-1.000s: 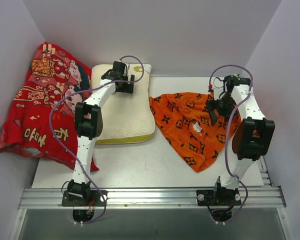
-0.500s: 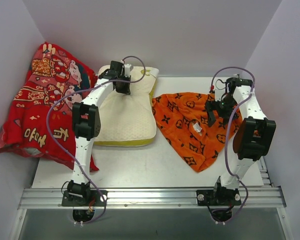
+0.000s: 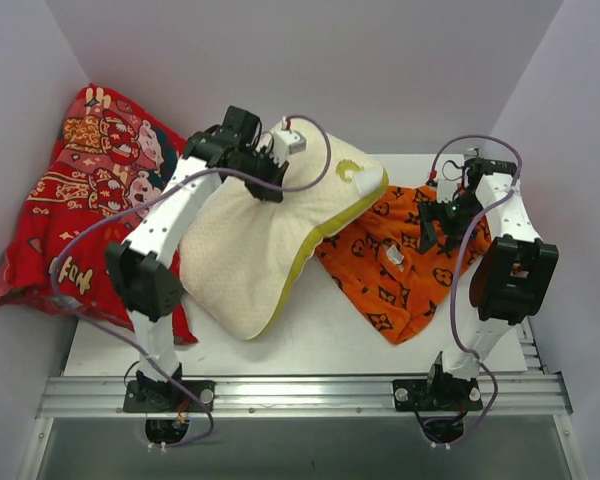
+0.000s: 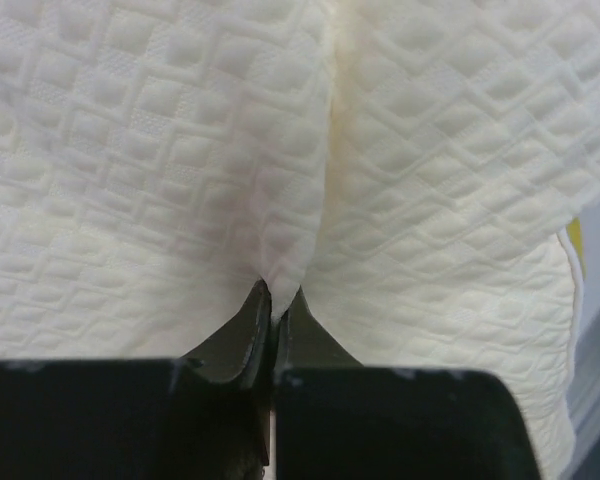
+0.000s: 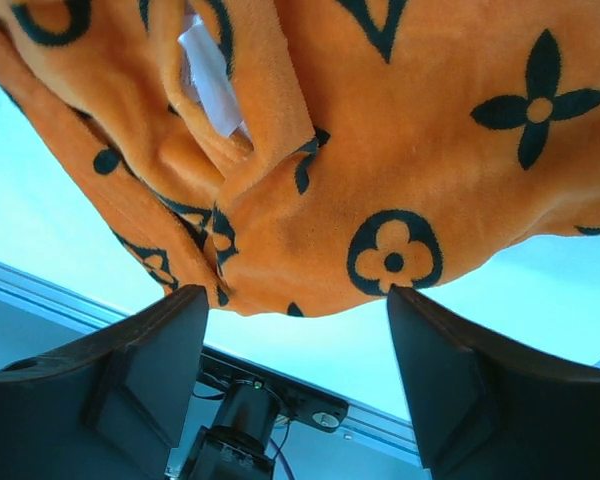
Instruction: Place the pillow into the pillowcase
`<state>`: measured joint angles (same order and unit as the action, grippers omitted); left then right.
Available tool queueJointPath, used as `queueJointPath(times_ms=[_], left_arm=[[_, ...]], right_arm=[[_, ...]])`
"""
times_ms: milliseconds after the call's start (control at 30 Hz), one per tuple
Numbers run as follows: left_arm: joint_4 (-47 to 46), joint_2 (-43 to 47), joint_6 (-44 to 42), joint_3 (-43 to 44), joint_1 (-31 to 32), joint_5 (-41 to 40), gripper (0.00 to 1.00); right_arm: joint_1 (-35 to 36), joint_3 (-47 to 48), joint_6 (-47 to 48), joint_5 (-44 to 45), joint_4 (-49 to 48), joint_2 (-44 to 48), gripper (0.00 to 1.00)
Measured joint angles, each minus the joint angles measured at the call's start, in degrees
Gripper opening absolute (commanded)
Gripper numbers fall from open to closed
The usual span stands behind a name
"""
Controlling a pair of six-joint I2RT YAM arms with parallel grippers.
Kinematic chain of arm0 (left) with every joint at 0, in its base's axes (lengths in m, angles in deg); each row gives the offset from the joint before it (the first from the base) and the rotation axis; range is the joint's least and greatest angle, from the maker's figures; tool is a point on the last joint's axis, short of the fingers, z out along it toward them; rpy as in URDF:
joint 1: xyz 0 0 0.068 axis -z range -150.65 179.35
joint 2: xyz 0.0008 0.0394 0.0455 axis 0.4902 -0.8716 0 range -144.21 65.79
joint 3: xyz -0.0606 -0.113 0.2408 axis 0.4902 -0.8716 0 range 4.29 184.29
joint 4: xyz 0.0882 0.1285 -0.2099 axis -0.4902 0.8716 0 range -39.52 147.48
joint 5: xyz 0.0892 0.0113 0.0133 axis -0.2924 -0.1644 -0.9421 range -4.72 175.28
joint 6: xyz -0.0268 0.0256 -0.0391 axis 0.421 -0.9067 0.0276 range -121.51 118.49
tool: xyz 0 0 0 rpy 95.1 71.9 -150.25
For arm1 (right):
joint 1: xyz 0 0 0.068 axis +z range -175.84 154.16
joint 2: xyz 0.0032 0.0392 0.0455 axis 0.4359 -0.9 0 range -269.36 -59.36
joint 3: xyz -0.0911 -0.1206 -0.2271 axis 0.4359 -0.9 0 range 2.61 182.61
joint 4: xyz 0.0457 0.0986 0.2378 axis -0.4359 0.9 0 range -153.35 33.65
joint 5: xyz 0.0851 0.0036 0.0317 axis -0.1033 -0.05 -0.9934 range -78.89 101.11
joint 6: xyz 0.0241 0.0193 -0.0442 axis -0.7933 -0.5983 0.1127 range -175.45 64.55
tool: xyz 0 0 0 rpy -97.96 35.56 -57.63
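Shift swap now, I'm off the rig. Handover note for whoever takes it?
Left gripper: shut on a fold of the pillow, which is tilted, low end on the table.
Right gripper: open over the pillowcase, holding nothing.
The pillowcase lies crumpled on the table; the pillow's right edge overlaps it.
Done: pillow grasped. Left: open the pillowcase, slide the pillow in.

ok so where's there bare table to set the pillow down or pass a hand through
Best patch: the bare table at the near edge, between the pillow's low corner, the pillowcase and the rail. Crowded: the left, where the red cloth meets the pillow, and the middle, where the pillow covers the pillowcase's edge.
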<state>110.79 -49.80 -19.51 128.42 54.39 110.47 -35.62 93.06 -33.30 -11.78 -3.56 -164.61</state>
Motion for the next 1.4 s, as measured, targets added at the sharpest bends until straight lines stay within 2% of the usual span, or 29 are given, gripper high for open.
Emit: queueJointPath(times_ms=[100, 200, 333, 433, 533, 700, 867, 1033, 1267, 1400], left_arm=[[1.29, 11.04, -4.28, -12.50, 1.22, 2.78, 0.00], [2.51, 18.91, -7.41, -24.15, 1.46, 6.23, 0.00], [0.61, 23.96, -9.42, -37.83, 2.60, 8.83, 0.00], [-1.51, 24.15, -9.77, -43.25, 4.33, 9.38, 0.00], [-3.76, 24.15, -9.86, -45.66, 4.87, 9.53, 0.00], [-6.93, 24.30, -10.36, -47.89, 5.33, 9.53, 0.00], [-8.24, 24.41, -10.84, -49.53, 6.49, 9.38, 0.00], [-8.52, 24.41, -10.82, -49.66, 6.64, 9.35, 0.00], [-8.72, 24.41, -10.80, -49.68, 6.75, 9.31, 0.00], [-8.72, 24.41, -10.78, -49.68, 6.75, 9.29, 0.00]], right_arm=[[0.00, -1.05, 0.68, -1.05, 0.17, 0.96, 0.57], [0.02, -1.49, 0.50, -2.45, 0.09, 1.44, 0.52], [1.33, -2.32, -0.72, -3.10, -2.29, 1.31, 0.52], [4.37, -2.93, -1.95, -2.36, -5.42, 0.00, 0.61], [8.11, -3.23, -3.43, -0.66, -9.46, -3.48, 0.62], [12.04, -3.21, -6.78, 3.39, -14.93, -8.85, 0.56], [12.35, -1.84, -9.31, 7.45, -17.66, -11.91, 0.56], [12.35, -0.24, -10.64, 6.93, -18.56, -12.15, 0.56], [12.31, 2.69, -11.69, 5.44, -18.73, -12.48, 0.45], [12.52, 3.06, -11.15, 5.88, -18.69, -13.35, 0.43]])
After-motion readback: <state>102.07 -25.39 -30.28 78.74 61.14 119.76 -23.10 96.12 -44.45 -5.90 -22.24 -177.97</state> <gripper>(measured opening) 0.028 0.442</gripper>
